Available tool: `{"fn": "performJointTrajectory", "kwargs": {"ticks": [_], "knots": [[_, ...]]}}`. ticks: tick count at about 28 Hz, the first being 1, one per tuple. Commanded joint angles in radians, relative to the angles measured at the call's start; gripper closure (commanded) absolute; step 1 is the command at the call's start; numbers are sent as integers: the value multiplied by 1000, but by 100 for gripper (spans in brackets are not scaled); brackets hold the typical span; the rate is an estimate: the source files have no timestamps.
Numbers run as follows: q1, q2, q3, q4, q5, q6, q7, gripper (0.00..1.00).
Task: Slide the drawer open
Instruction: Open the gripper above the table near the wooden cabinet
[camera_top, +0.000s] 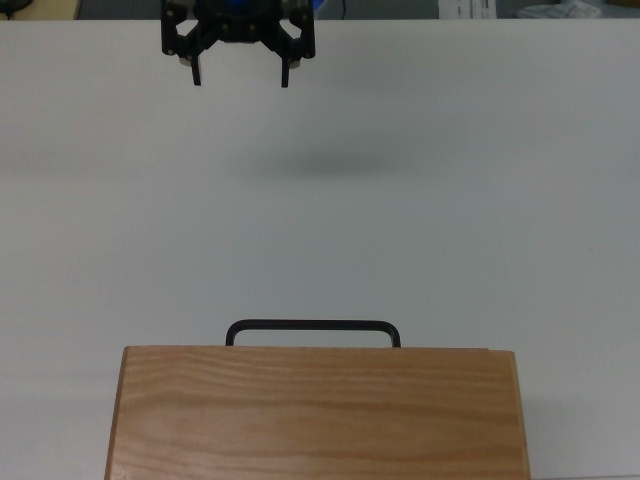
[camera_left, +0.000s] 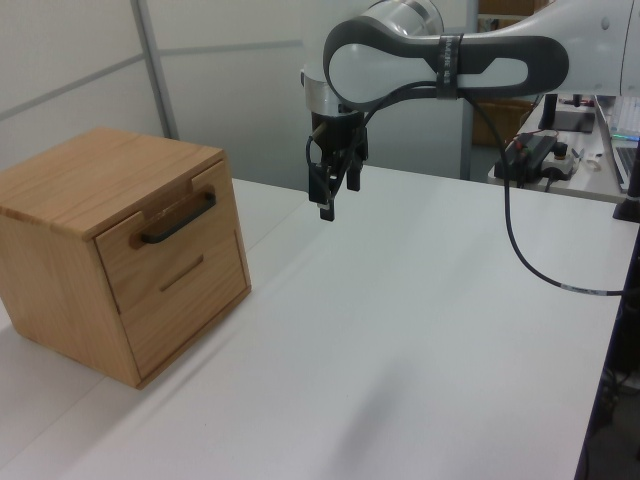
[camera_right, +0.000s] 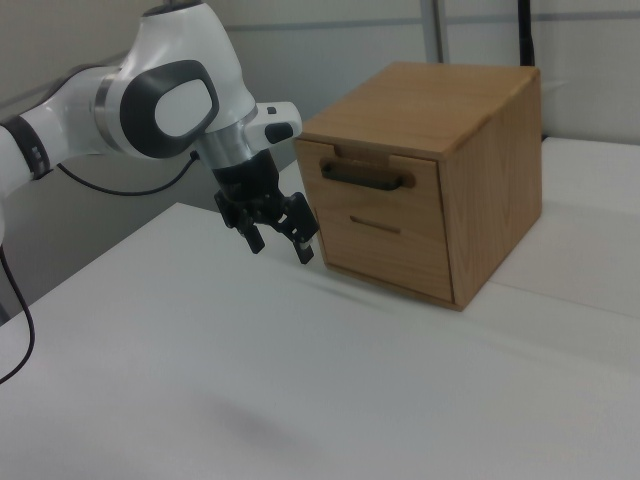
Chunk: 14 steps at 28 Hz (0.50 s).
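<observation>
I had the gripper (camera_top: 240, 72) hanging over the table (camera_top: 480, 200), fingers spread wide and empty. The drawer (camera_left: 170, 235) sat shut in the cabinet (camera_left: 90, 180), well apart from the gripper, toward the top view's bottom edge. Its handle (camera_top: 312, 328) ran crosswise in the top view, about parallel to my finger spread. I counted one cabinet, one bar handle, one arm.

The top view looks straight down; the left view and right view stand off opposite sides, all sharing the gripper (camera_top: 240, 72) above the worktop (camera_top: 320, 220).
</observation>
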Motion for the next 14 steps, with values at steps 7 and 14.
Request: {"fn": "performJointTrajectory", "kwargs": {"ticks": [7, 14], "knots": [[0, -15, -2, -16, 28, -9, 10, 0], [0, -12, -3, -16, 71, 22, 114, 0]]}}
